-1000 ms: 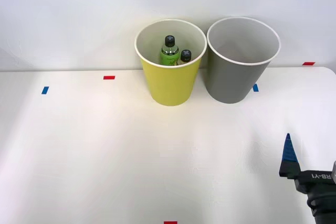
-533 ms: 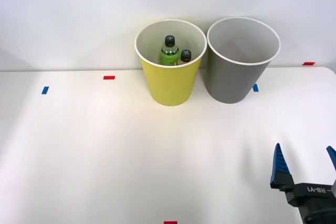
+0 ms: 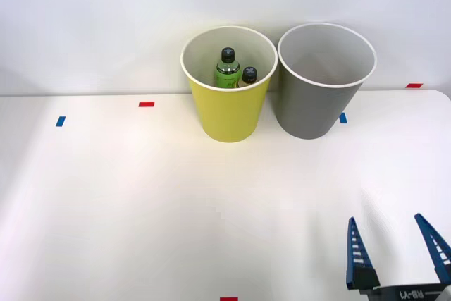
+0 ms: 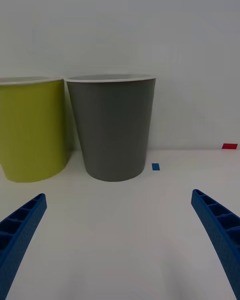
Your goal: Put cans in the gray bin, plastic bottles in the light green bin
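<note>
The round tapered yellow-green bucket (image 3: 229, 107) has a white rim and white inside. In it stand a bright green plastic bottle (image 3: 227, 72) and a paler yellowish bottle (image 3: 248, 79), both black-capped. The matte gray bucket (image 3: 317, 107) is white-rimmed, pale inside. Ribbed blue fingers (image 3: 359, 255) hang over a white tabletop (image 3: 141, 209) bearing small red and blue tape marks.

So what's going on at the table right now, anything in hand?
Nothing is held. The right gripper is open and empty, well above the near right part of the white table. Both plastic bottles stand inside the light green bin. No can shows in what is visible of the gray bin beside it.
</note>
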`<move>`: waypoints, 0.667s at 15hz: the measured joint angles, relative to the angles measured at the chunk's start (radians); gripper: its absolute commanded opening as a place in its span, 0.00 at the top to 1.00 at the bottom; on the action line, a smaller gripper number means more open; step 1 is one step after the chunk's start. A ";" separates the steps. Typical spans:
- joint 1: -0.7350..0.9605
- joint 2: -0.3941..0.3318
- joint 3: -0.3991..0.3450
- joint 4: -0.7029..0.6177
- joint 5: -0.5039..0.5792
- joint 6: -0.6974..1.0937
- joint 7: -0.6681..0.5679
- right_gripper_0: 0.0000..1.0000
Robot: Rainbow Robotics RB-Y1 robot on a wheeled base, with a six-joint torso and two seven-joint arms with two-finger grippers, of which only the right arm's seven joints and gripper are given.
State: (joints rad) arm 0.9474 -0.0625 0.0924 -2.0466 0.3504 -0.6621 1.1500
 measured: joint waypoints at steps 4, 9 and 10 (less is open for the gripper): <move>0.024 0.014 0.011 0.093 -0.077 -0.084 0.255 0.00; 0.080 0.007 0.097 0.149 -0.222 -0.140 0.477 0.00; 0.089 0.005 0.112 0.149 -0.228 -0.144 0.487 0.00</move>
State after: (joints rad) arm 1.0363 -0.0575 0.2041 -1.8976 0.1220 -0.8064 1.6373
